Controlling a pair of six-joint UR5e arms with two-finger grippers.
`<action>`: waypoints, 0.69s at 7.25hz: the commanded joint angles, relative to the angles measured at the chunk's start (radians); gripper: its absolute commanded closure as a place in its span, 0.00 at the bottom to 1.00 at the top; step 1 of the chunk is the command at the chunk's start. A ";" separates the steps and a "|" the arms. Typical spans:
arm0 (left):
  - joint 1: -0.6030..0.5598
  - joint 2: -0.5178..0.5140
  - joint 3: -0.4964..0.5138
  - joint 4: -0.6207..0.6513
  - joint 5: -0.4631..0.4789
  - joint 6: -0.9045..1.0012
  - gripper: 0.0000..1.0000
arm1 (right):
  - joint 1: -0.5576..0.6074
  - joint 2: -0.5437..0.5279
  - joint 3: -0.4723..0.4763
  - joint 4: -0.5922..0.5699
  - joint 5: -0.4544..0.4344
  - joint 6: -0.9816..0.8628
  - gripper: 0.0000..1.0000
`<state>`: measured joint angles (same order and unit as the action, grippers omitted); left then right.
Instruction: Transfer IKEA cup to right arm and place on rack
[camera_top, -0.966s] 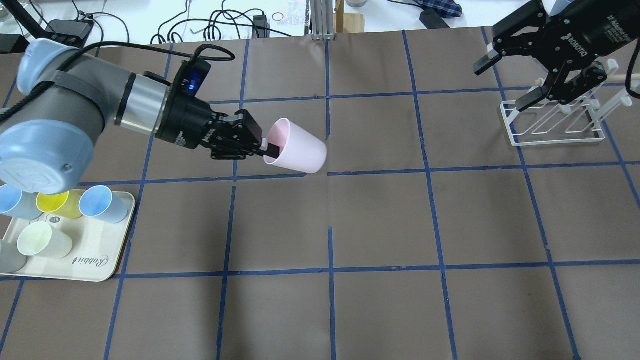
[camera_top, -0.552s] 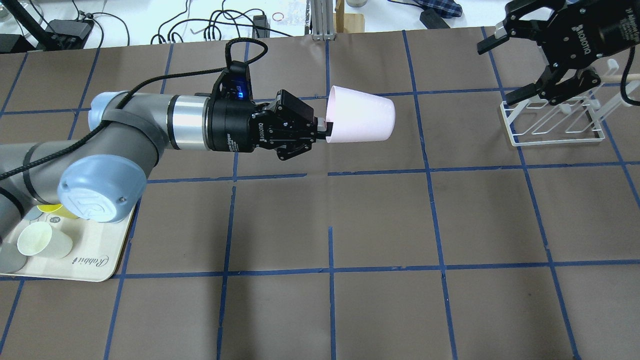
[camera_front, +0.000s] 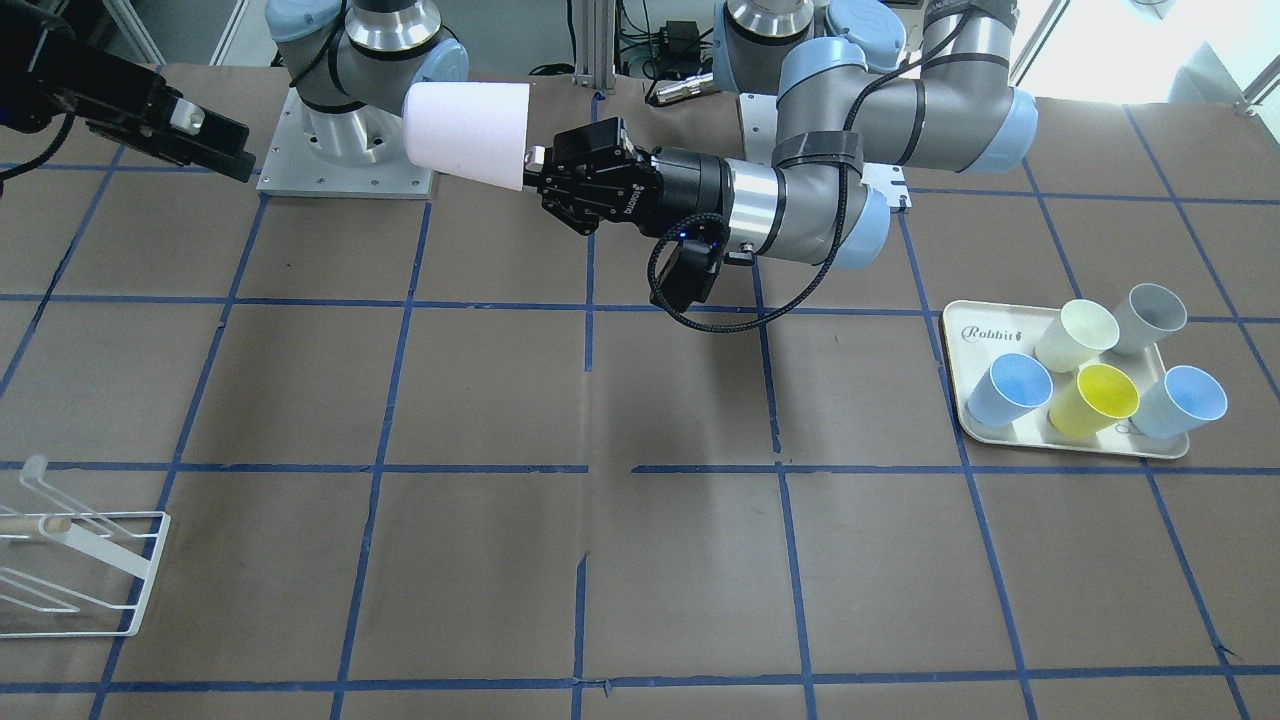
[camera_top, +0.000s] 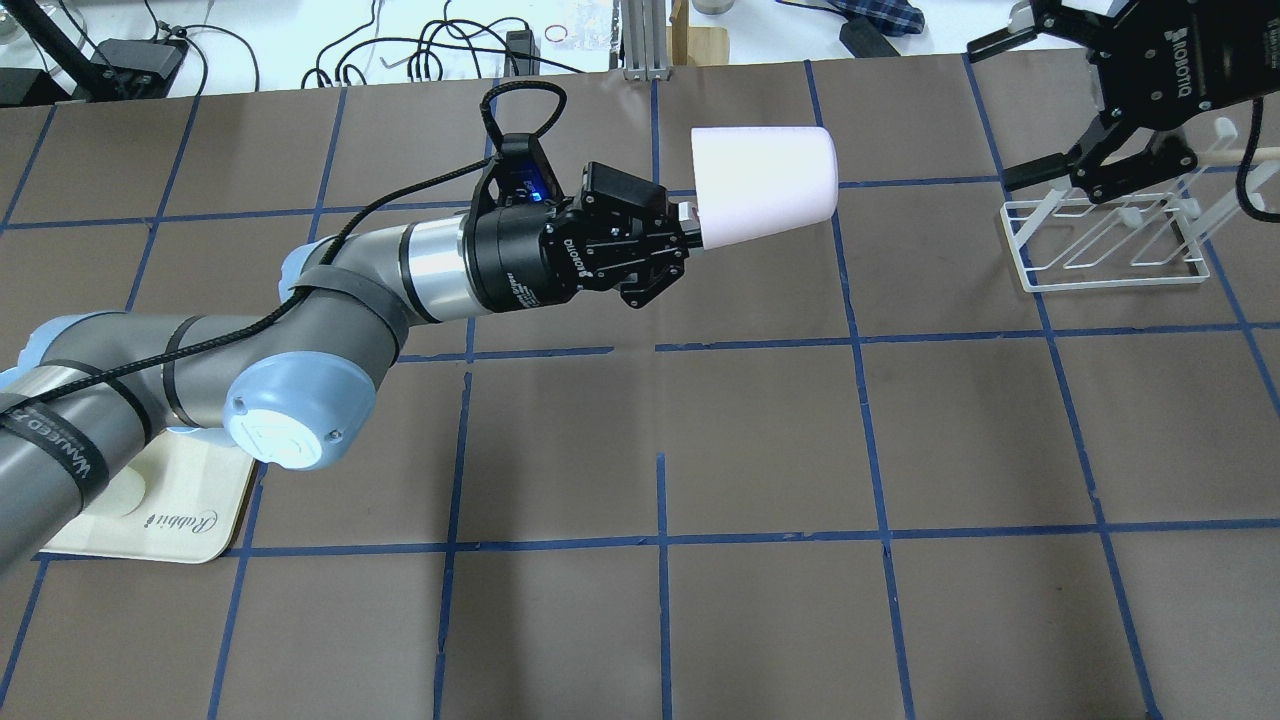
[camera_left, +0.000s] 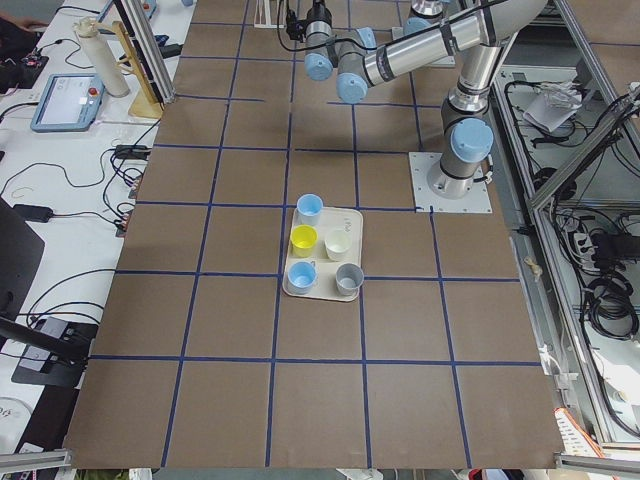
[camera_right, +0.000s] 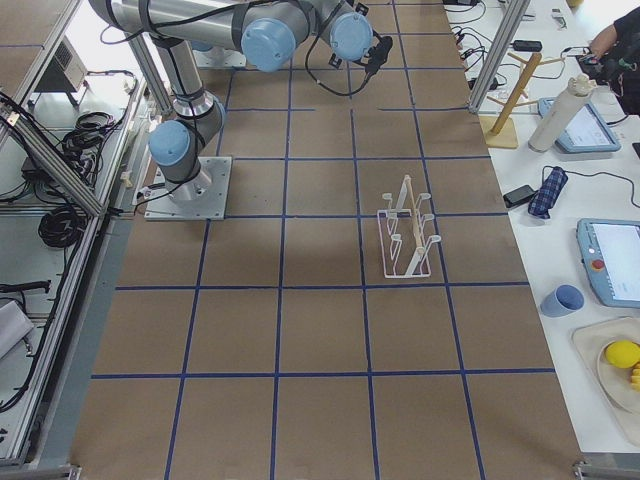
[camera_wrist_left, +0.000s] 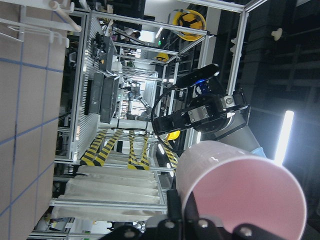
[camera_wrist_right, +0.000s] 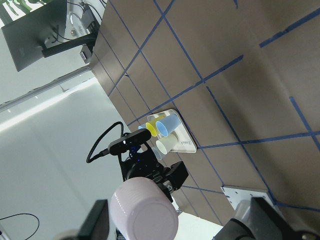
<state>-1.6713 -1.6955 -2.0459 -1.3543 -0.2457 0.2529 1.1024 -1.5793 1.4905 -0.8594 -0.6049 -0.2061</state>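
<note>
The pale pink IKEA cup (camera_top: 765, 185) is held on its side in the air, its base pointing toward the right arm. My left gripper (camera_top: 688, 215) is shut on the cup's rim. The cup also shows in the front view (camera_front: 468, 135), the left wrist view (camera_wrist_left: 240, 190) and the right wrist view (camera_wrist_right: 145, 207). My right gripper (camera_top: 1010, 110) is open and empty, well to the right of the cup and above the rack's near end. The white wire rack (camera_top: 1100, 245) stands at the far right; it also shows in the front view (camera_front: 80, 560).
A cream tray (camera_front: 1000, 432) on the robot's left side holds two light blue cups, a yellow cup (camera_front: 1095, 398), a cream cup (camera_front: 1075, 335) and a grey one. The left arm's elbow hangs over the tray (camera_top: 170, 525). Cables and gear lie beyond the table's far edge.
The left arm has carried the cup rightward and farther from the robot, turning it level. The right gripper has shifted slightly toward the table's far edge and stayed open.
</note>
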 joint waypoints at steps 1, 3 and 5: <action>-0.044 -0.055 0.006 0.046 -0.020 0.005 1.00 | -0.016 -0.001 0.011 0.097 0.068 -0.022 0.00; -0.083 -0.094 0.071 0.053 -0.023 0.008 1.00 | -0.018 -0.001 0.036 0.160 0.077 -0.013 0.00; -0.099 -0.115 0.076 0.055 -0.032 0.008 1.00 | -0.016 -0.001 0.043 0.312 0.077 -0.007 0.00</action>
<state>-1.7599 -1.7975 -1.9769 -1.3002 -0.2719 0.2607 1.0852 -1.5800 1.5294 -0.6346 -0.5285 -0.2172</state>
